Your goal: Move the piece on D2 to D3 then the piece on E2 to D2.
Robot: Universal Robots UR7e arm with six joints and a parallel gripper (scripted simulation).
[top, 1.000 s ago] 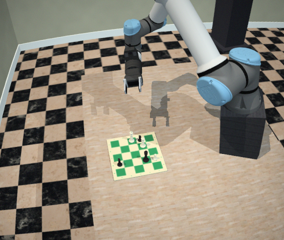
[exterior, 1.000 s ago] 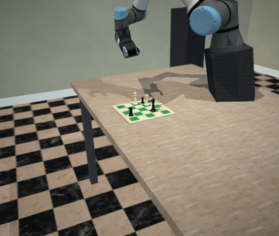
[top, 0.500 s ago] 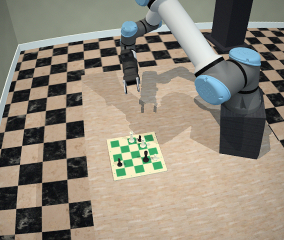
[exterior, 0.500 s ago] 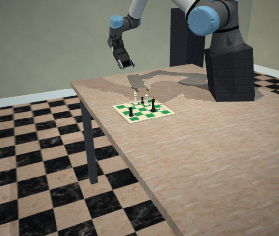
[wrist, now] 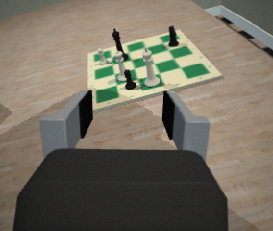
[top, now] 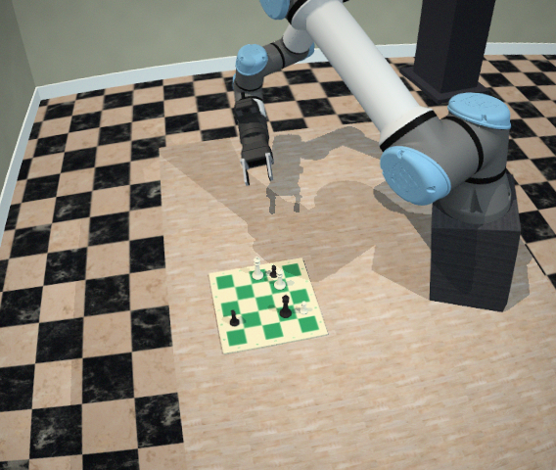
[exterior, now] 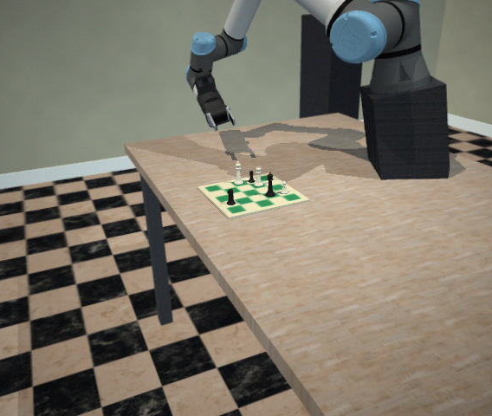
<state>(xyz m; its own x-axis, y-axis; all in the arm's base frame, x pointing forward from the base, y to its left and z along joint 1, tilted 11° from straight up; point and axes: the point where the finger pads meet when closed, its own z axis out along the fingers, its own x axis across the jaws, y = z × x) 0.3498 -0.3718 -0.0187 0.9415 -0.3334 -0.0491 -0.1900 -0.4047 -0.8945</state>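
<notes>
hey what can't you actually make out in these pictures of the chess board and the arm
- Edge letters and digits on the board: too small in every view, so squares cannot be named.
- Small white piece: too tiny to identify; top and exterior views.
- Arm's upper part: cut off by the top edge.
- Gripper body fills the wrist view's foreground; fingers open, empty.

A wooden table (exterior: pixel 372 277) with a pale grained top and a dark grey leg (exterior: pixel 157 250) was seen standing on a checkered floor (exterior: pixel 58 277). A small green-and-cream chessboard (top: pixel 227 345) was laid flat on the top, near one edge. The arm's dark pedestal (top: pixel 473 262) was set on the same top, well apart from the board.
</notes>
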